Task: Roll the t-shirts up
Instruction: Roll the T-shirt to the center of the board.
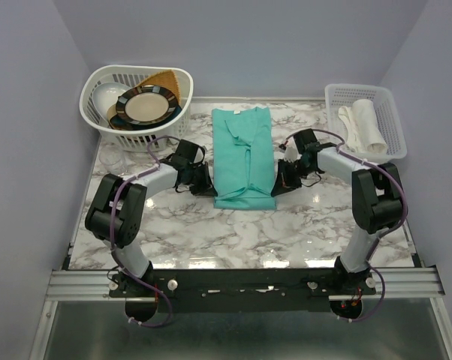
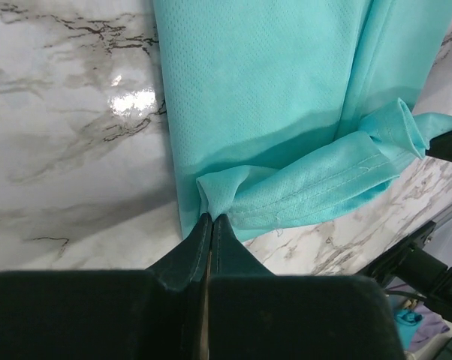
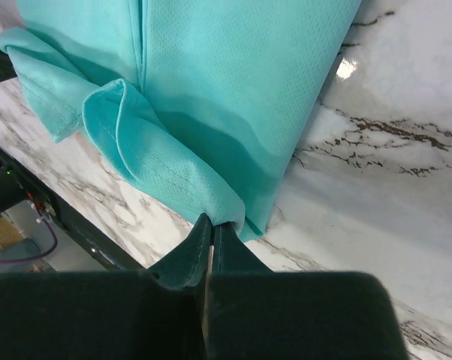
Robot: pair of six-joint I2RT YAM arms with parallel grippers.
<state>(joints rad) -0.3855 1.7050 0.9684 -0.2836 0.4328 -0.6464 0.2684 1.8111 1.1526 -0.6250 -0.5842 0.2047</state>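
One teal t-shirt, folded into a long strip, lies in the middle of the table, with bare marble along its near edge and both sides. The left gripper and right gripper are each pinched tight on a near hem corner. There are two baskets at the far end: plate basket left, cloth basket right, holding maybe two white rolls.

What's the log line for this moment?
left gripper: shut on t-shirt near corner | right gripper: shut on other near corner | t-shirt: folded narrow, near hem lifted

Lilac walls, grey-veined marble tbl, light glare nr front
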